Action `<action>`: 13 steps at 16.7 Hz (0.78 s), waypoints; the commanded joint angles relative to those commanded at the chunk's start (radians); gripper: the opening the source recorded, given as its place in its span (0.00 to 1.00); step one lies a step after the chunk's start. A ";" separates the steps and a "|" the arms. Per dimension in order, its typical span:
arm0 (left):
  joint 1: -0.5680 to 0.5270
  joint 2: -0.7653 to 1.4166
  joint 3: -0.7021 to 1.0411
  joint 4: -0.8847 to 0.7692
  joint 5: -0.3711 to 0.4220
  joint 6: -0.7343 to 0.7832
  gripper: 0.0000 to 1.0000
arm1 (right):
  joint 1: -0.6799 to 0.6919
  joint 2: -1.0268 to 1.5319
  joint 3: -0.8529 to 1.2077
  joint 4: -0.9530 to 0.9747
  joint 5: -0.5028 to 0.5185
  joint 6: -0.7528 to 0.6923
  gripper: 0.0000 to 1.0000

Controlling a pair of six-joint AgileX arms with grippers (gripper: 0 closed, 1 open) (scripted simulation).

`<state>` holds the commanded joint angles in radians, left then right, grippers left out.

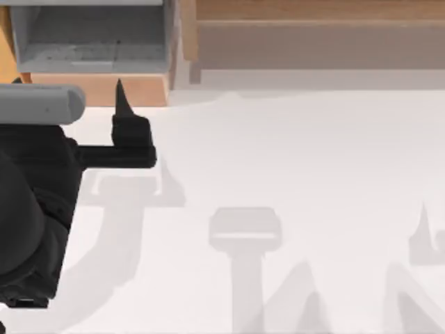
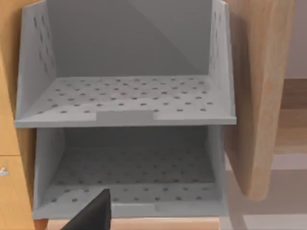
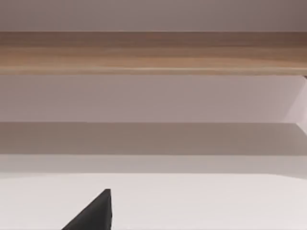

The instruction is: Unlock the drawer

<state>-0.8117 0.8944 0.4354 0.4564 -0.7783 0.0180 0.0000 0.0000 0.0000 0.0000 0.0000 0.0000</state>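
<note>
Left pincer sits at the far left of the bench, its one visible dark fingertip just touching or just short of the tan wooden base under the grey tray rack; I cannot tell which. I cannot tell whether its fingers are apart or together, since a single finger shows in the top view and in the left wrist view.

The drawer is at the bench's far left corner, shut, in the orange-tan cabinet left of the grey tray rack. In the left wrist view it is in the orange-tan cabinet at the left edge, with a small silver lock piece on it and the two grey trays beside it.

Its front board runs left to right across the bench; its travel axis runs front to back, front facing my side.

Step in hand, as I judge it: bring the left pincer toward the drawer's lock to unlock it. I would keep the wrist square to the front board as I come up to the lock.

Right pincer is parked, facing the wide wooden unit.
</note>
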 joint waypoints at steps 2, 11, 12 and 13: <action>-0.052 0.061 0.035 0.037 -0.067 0.002 1.00 | 0.000 0.000 0.000 0.000 0.000 0.000 1.00; -0.031 0.109 0.067 0.070 -0.060 0.034 1.00 | 0.000 0.000 0.000 0.000 0.000 0.000 1.00; 0.001 0.136 0.085 0.088 -0.032 0.066 1.00 | 0.000 0.000 0.000 0.000 0.000 0.000 1.00; 0.044 0.172 0.108 0.111 0.005 0.107 1.00 | 0.000 0.000 0.000 0.000 0.000 0.000 1.00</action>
<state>-0.7680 1.0666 0.5434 0.5675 -0.7735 0.1253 0.0000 0.0000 0.0000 0.0000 0.0000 0.0000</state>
